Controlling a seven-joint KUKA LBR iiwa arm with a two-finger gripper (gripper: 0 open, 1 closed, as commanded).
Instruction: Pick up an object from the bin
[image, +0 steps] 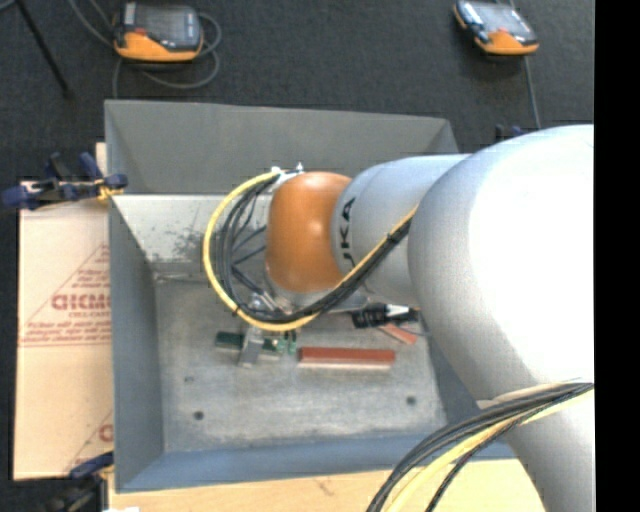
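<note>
My gripper (257, 345) is low over the bin floor, left of the middle, mostly hidden under the arm's orange cover. A small dark-green thing (230, 341) lies right at it, sticking out on its left, with another green bit (289, 349) on its right. Whether these are one thing I cannot tell. Just right of the gripper, a flat red-brown bar (345, 357) lies lengthwise on the floor. Behind the bar lies a black thing, partly covered by the arm, with a separate small red-brown piece in front of it.
The arm and its looped yellow and black cables cover the bin's middle and right side. The sloping bin walls rise at the left and back.
</note>
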